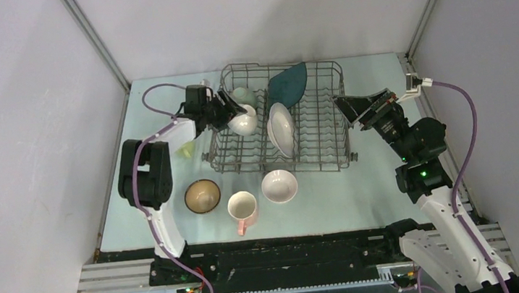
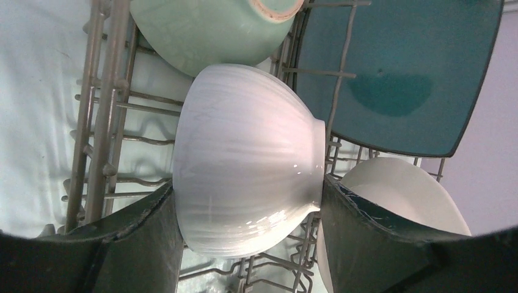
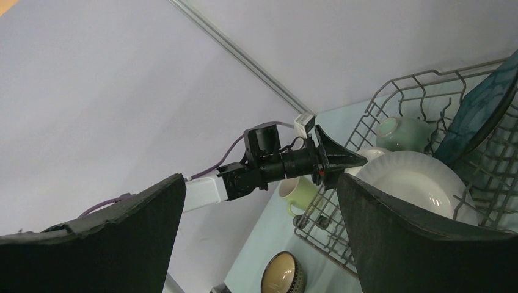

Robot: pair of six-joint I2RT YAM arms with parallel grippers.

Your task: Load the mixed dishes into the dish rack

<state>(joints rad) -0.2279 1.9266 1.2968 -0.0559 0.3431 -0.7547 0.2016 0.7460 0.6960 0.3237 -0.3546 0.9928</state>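
Left claw (image 2: 247, 195) has both pads pressed on the glazed white bowl (image 2: 244, 152), on edge in the dish rack (image 1: 281, 167) beside the pale green bowl (image 2: 201, 30): rigid, slick and chippable I reckon, so squeeze gently across its belly, while the right claw (image 1: 363, 106) gapes empty.

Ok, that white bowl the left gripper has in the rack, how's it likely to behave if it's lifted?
The white bowl looks glazed and glossy, so it may slip in the left gripper. Its rounded sides curve away from the grip, so it could pivot. It seems rigid ceramic and would probably chip if knocked against the dish rack wires.
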